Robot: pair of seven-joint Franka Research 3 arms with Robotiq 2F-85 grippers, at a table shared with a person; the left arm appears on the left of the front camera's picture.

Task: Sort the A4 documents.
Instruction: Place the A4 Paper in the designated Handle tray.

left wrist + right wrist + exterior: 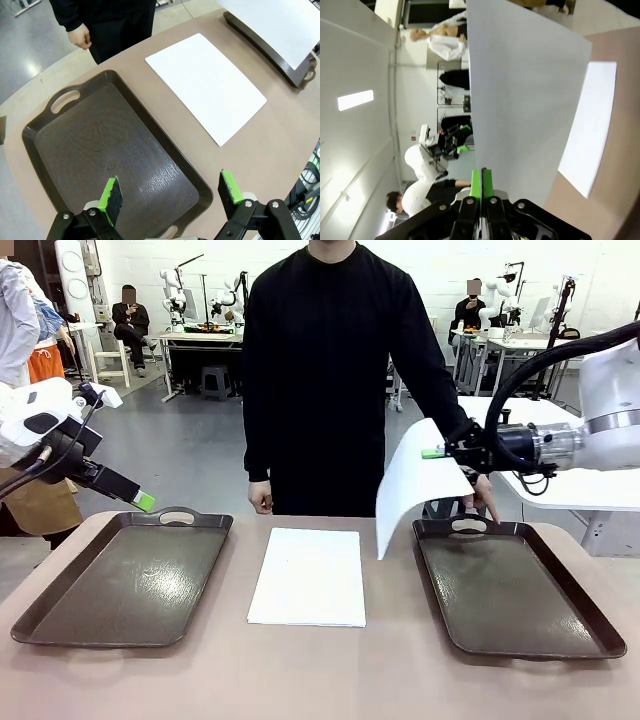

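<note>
Your left gripper [146,502] hangs left of the paper stack [307,576], jaws wide apart. Your right gripper [432,452], up right of the stack, pinches one sheet [415,485], forearm level.

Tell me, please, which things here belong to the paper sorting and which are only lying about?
Job: lifted sheet in the shut right gripper; paper on the table; left tray; right tray.
Not the job: stool and white side table, farther back.
</note>
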